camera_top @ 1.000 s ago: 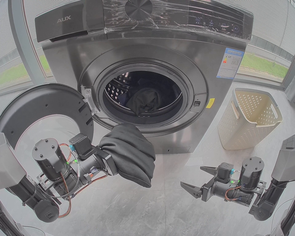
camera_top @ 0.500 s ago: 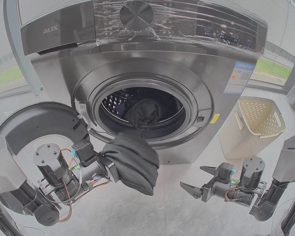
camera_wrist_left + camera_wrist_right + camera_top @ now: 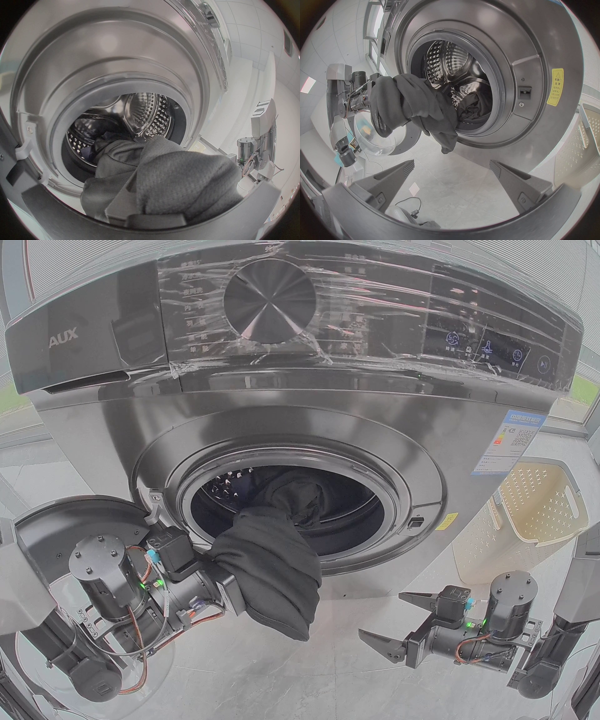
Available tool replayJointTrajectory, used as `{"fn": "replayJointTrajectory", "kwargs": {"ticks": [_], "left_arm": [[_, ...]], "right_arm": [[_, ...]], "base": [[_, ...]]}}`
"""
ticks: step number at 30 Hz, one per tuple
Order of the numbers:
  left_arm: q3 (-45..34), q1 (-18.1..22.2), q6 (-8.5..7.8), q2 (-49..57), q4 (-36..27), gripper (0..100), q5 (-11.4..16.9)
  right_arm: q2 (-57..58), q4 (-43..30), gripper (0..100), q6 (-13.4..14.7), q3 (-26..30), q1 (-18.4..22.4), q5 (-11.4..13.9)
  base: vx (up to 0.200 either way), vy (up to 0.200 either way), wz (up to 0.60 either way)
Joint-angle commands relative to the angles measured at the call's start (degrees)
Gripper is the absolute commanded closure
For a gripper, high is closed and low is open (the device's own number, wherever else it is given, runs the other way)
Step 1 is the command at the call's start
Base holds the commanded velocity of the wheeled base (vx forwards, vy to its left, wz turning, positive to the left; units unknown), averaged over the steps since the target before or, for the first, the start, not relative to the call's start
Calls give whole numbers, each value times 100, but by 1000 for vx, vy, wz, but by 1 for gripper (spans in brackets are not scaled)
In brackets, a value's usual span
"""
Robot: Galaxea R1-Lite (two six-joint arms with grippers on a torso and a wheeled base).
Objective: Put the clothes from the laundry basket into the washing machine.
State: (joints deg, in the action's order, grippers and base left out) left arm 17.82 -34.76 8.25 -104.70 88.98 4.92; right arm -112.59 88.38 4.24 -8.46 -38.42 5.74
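Lower left, the left gripper (image 3: 220,587) clutched a black garment (image 3: 270,570) at the mouth of the washer (image 3: 300,404). Lower right, the right gripper (image 3: 382,616) gaped empty.

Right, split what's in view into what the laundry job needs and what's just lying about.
Job: dark garment, at the machine's opening; washing machine; clothes in the drum; laundry basket.

Just about: right gripper, open and empty; blue label; yellow sticker; plastic film.
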Motion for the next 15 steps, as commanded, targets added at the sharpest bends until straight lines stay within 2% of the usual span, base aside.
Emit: {"fn": "replayJointTrajectory", "kwargs": {"ticks": [1,4,9,13,14,15], "left_arm": [[55,-128,-61,-32,49,100,0],[661,-137,106,-613,49,100,-44],[925,74,124,-1070,49,100,26],[1311,127,150,-1342,49,100,518],[1311,127,150,-1342,49,100,518],[1566,153,221,-1535,49,100,589]], "right_arm": [[-8,4,0,6,11,-121,-3],[-35,4,0,6,-24,-130,-3],[-44,4,0,6,-7,-139,-12],[-44,4,0,15,-15,-200,-20],[-44,4,0,15,-15,-200,-20],[-35,4,0,15,-24,-200,-20]], "base": [[0,0,0],[0,0,0],[0,0,0],[0,0,0],[0,0,0],[0,0,0]]}}
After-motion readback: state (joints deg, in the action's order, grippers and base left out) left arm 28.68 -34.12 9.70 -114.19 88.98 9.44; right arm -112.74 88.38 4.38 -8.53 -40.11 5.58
